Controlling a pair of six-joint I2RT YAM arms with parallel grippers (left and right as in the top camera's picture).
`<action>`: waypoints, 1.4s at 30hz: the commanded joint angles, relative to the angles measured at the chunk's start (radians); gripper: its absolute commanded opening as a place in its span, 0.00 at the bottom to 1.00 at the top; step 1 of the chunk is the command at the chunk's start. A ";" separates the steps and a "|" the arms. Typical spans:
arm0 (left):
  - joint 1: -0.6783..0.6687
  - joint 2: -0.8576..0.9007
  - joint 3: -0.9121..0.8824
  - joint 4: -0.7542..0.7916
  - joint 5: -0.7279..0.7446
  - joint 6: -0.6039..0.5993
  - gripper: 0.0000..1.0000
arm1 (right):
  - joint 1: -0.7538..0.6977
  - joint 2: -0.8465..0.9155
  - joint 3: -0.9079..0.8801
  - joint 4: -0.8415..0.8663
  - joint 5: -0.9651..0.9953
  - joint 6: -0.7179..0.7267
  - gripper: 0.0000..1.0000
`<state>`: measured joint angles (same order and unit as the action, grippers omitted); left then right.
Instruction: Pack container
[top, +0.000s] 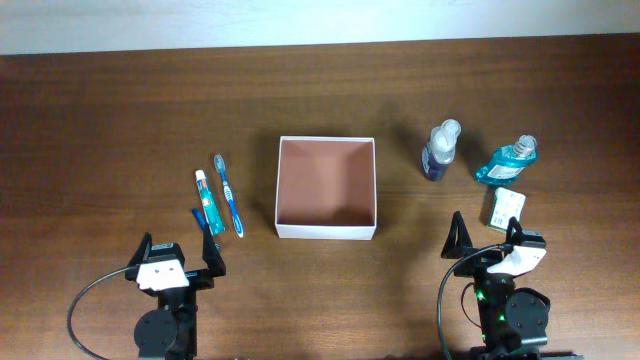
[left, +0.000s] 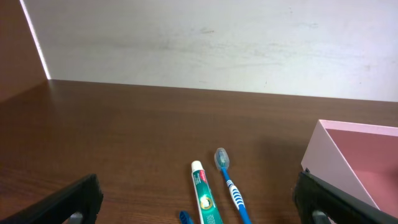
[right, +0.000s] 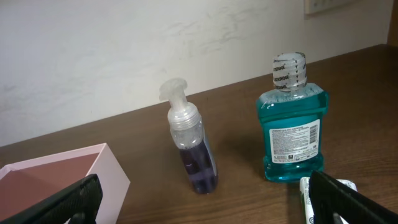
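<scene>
The container (top: 326, 231), a square white-walled box with a reddish-brown inside, stands empty at the table's middle; its wall shows as container (left: 336, 165) and container (right: 107, 182). Left of it lie a toothpaste tube (top: 204, 196), a blue toothbrush (top: 229, 194) and a small blue piece (top: 197, 213). Right of it stand a purple pump bottle (top: 439, 152) and a teal mouthwash bottle (top: 508, 161). My left gripper (top: 178, 250) is open just short of the toothpaste tube (left: 204, 196). My right gripper (top: 486, 238) is open, facing the pump bottle (right: 191, 149).
A small green-white packet (top: 506, 208) lies in front of the mouthwash bottle (right: 292, 130), close to my right gripper's outer finger. A white wall runs along the table's far edge. Black cables trail from both arm bases at the front edge.
</scene>
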<state>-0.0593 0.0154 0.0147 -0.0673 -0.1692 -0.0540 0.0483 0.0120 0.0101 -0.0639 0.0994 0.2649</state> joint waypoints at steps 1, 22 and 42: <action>0.005 -0.010 -0.005 0.002 -0.011 -0.013 0.99 | -0.003 -0.009 -0.005 -0.008 -0.002 -0.003 0.98; 0.005 -0.010 -0.005 0.002 -0.011 -0.013 0.99 | -0.003 -0.009 -0.005 -0.003 -0.183 0.009 0.98; 0.005 -0.010 -0.005 0.002 -0.011 -0.013 1.00 | -0.003 0.142 0.370 -0.151 -0.315 -0.052 0.98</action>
<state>-0.0593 0.0154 0.0147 -0.0673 -0.1692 -0.0540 0.0483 0.0978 0.2832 -0.1955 -0.2054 0.2382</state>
